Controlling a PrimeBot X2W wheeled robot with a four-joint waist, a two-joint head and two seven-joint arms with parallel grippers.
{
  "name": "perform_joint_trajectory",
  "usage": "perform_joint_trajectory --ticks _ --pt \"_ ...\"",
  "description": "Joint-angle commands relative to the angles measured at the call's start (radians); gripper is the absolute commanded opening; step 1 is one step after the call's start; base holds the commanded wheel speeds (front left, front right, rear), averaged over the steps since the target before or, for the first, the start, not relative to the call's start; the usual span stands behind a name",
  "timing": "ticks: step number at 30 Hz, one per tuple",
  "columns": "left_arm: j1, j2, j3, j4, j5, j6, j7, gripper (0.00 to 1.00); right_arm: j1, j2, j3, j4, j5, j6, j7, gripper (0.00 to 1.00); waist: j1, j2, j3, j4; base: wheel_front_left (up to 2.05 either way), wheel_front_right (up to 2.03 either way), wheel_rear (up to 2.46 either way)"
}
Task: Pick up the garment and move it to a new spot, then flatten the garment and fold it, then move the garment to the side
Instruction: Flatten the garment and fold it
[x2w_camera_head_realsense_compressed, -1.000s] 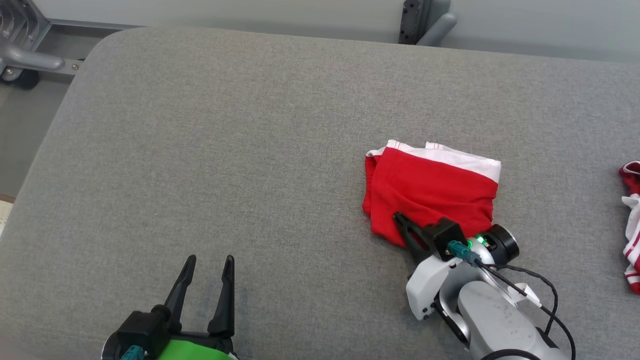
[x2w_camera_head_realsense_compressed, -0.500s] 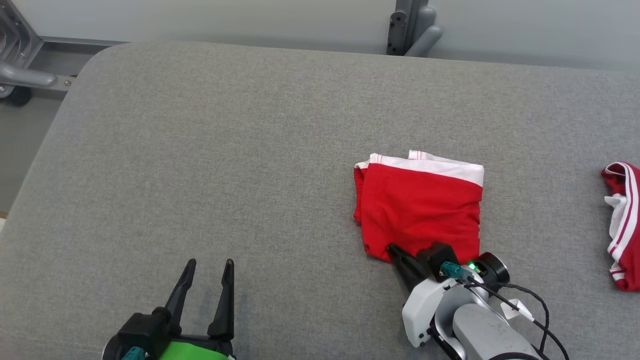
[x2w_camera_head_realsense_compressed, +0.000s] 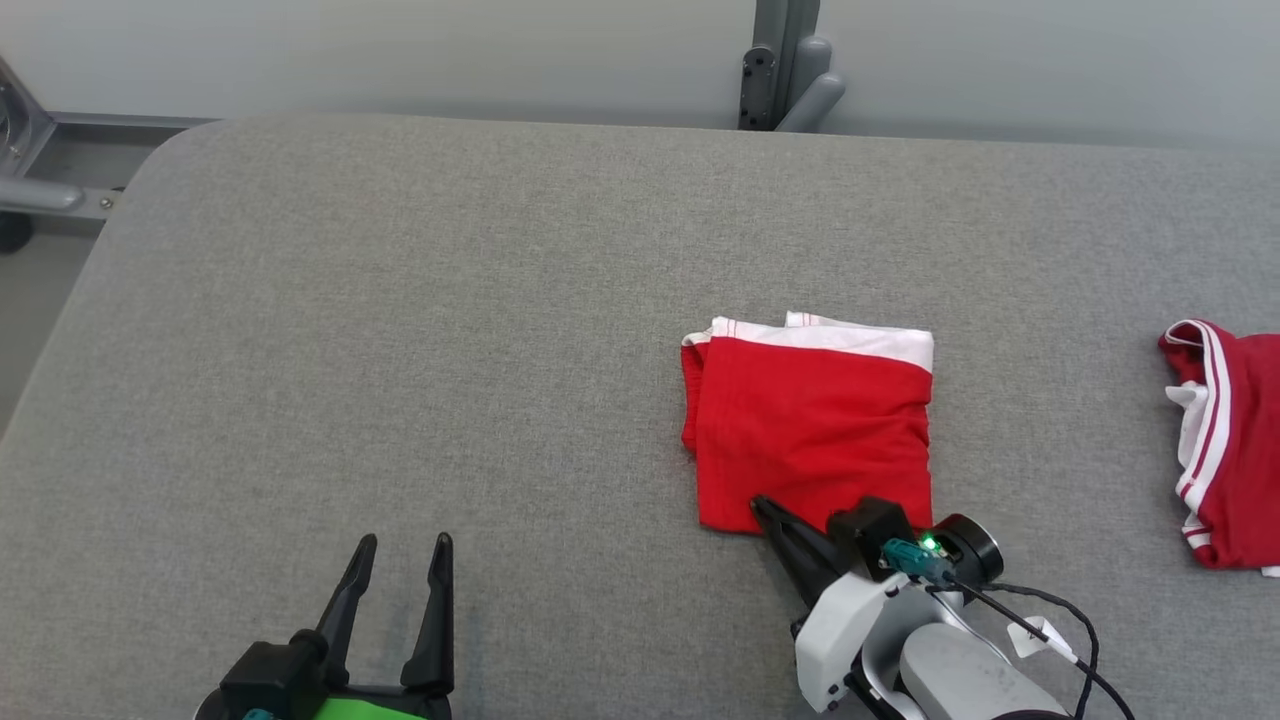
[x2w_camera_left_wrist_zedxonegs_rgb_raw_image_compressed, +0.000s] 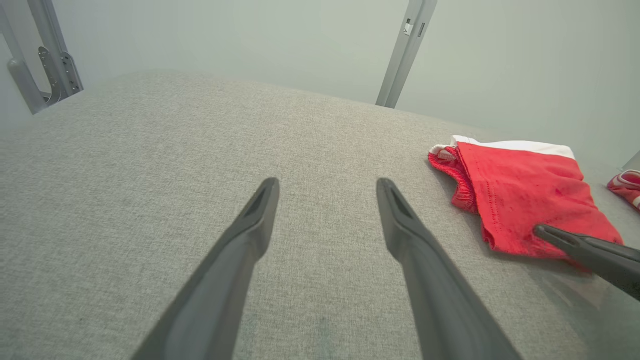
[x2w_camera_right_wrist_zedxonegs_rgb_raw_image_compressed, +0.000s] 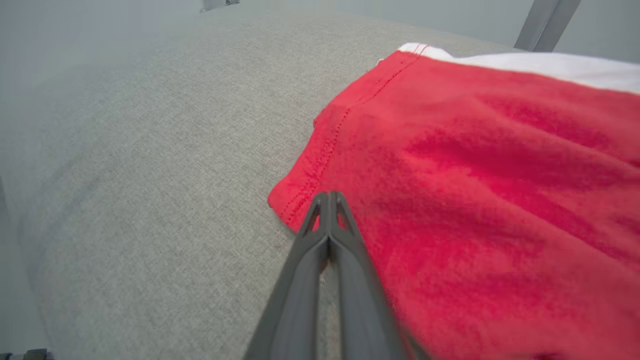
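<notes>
Your grey padded surface carries the folded red garment right of centre in the head view, its white waistband along the top edge. The main risk, in my judgement, is that a sideways drag across this woven cover would catch the lower layers and open the fold. A second red garment lies at the right edge, cut off by the frame; a move that way could run into it. The right gripper has its fingers pressed together at the garment's lower left corner, with no cloth seen between them, so a push from there may ruck the hem. You cannot tell whether the tip touches the cloth. Its wrist covers the lower right hem. The left gripper stands parted and empty at lower left, well apart.
</notes>
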Motion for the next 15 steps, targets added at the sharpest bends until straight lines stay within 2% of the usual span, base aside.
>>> perform_joint_trajectory --ticks 1,5,9,11,12,13,15 --pt "0.015 0.003 0.010 -0.007 0.002 -0.003 -0.003 1.00 0.032 -0.012 -0.014 -0.048 -0.011 -0.002 0.001 0.00 -0.0001 0.0000 -0.014 -0.017 0.00 0.00 0.00" --pt "0.033 0.001 0.033 -0.021 0.006 -0.003 -0.003 1.00 0.104 -0.036 -0.070 -0.172 -0.026 -0.002 0.001 0.00 -0.0001 0.0000 -0.035 -0.043 0.00 0.00 0.00" --pt "0.051 0.000 0.065 -0.043 0.012 -0.003 -0.003 1.00 0.197 -0.062 -0.192 -0.310 -0.062 -0.002 0.000 0.00 -0.0001 0.0000 -0.053 -0.073 0.00 0.00 0.00" --pt "0.059 0.001 0.080 -0.047 0.018 -0.003 -0.003 1.00 0.254 -0.064 -0.279 -0.380 -0.091 -0.002 0.000 0.45 -0.0001 0.0000 -0.062 -0.086 0.00 0.00 0.00" --pt "0.061 0.002 0.087 -0.050 0.020 -0.003 -0.003 1.00 0.282 -0.061 -0.323 -0.413 -0.107 -0.002 0.000 0.82 -0.0001 0.0000 -0.066 -0.092 0.00 0.00 0.00" --pt "0.065 0.001 0.095 -0.053 0.024 -0.003 -0.002 1.00 0.311 -0.058 -0.367 -0.446 -0.126 -0.002 0.000 1.00 -0.0001 0.0000 -0.072 -0.097 0.00 0.00 0.00" --pt "0.075 0.001 0.103 -0.058 0.033 -0.003 -0.003 1.00 0.369 -0.046 -0.461 -0.502 -0.155 -0.002 0.000 1.00 -0.0001 0.0000 -0.084 -0.105 0.00 0.00 0.00"
